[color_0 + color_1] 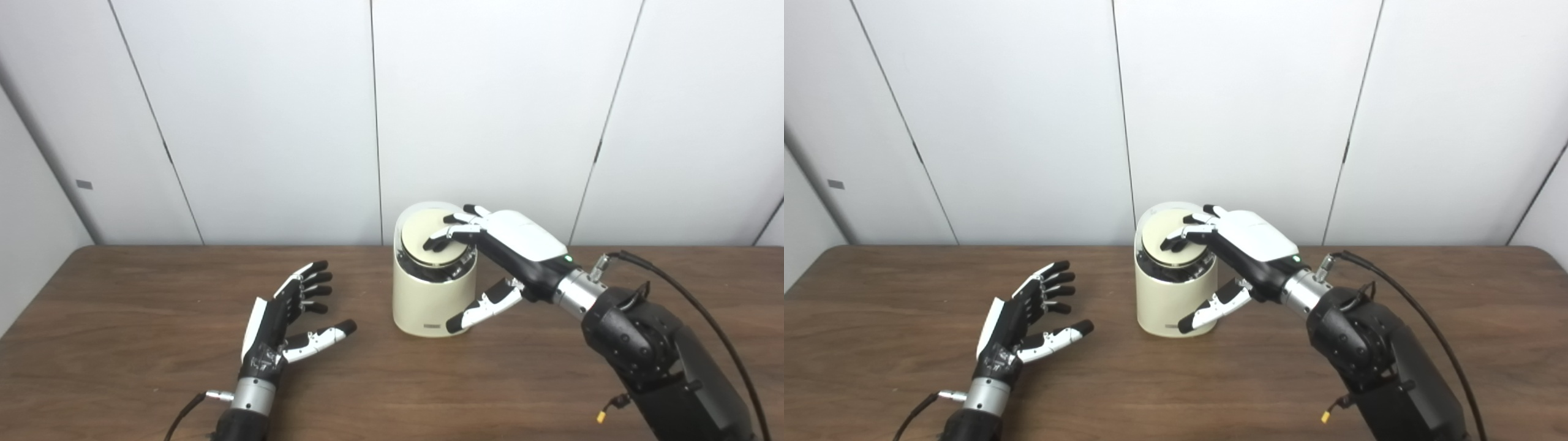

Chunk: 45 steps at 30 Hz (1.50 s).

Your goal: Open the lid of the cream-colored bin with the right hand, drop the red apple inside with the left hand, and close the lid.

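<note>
The right hand point(508, 245) reaches over the cream-colored bin point(432, 300) with its fingers point(450, 234) spread and resting on the round lid point(425, 239), its thumb hanging apart down the bin's front, gripping nothing. The left hand point(288, 318) hovers empty over the wooden bench point(122, 318), well left of the bin, palm facing the bin, fingers loosely curled apart. A small dark label low on the bin is too blurred to read; no red apple shows, and whether the lid sits fully shut is hard to tell.

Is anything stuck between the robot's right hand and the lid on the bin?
No. The right hand has its fingers resting on the lid of the cream-colored bin, with nothing visible between them. No apple shows in either view.
</note>
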Each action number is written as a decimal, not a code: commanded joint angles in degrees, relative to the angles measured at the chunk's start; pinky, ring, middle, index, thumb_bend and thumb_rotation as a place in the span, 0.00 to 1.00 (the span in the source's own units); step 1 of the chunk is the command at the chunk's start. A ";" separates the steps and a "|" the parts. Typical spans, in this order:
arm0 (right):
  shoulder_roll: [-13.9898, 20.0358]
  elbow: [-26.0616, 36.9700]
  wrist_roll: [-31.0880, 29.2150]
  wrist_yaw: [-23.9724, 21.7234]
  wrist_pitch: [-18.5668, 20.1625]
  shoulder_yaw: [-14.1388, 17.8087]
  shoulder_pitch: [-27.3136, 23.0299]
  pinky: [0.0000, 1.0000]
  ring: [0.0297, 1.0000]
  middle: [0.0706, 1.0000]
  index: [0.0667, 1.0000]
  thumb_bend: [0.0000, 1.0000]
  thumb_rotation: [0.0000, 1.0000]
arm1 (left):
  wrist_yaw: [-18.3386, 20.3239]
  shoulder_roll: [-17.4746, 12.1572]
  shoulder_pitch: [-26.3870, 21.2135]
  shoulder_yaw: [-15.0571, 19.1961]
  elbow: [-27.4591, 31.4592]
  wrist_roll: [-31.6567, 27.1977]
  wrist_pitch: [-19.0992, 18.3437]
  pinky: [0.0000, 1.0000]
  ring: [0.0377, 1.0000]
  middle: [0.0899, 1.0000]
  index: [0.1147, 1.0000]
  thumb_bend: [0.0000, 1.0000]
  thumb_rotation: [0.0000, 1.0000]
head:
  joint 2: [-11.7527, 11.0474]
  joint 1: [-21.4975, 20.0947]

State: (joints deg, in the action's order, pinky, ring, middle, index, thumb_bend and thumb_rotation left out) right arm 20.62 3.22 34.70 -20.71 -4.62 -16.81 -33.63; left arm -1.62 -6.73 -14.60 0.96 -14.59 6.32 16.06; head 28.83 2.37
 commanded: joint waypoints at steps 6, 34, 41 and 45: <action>1.93 0.59 2.94 -0.69 -1.42 -1.34 -1.75 1.00 0.89 0.69 0.72 0.91 0.35 | -0.53 -0.14 -1.10 0.24 2.59 0.20 0.04 0.65 0.74 0.78 0.83 0.82 0.17 | 0.30 0.13; 2.14 4.33 6.99 -2.87 1.94 -2.18 -1.61 0.94 0.88 0.70 0.73 0.91 0.36 | -0.25 -0.08 -0.82 0.50 4.40 -0.48 -1.55 0.64 0.74 0.78 0.83 0.83 0.18 | 1.22 0.38; -2.69 7.31 3.60 4.27 3.17 3.71 1.55 0.88 0.90 0.75 0.77 0.84 0.36 | -0.29 -0.02 -0.81 0.42 4.37 -0.30 -1.53 0.64 0.74 0.78 0.83 0.83 0.18 | 1.18 0.38; -5.12 7.47 2.10 7.80 2.77 6.45 3.24 0.83 0.92 0.82 0.85 0.82 0.33 | -0.26 -0.02 -0.77 0.36 4.61 -0.18 -1.76 0.65 0.74 0.78 0.83 0.83 0.19 | 1.22 0.32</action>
State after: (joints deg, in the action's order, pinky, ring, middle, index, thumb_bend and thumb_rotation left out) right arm 15.97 8.87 38.08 -15.92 -0.75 -11.76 -28.70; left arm -1.66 -6.50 -13.92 1.08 -11.73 6.29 13.76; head 29.97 2.64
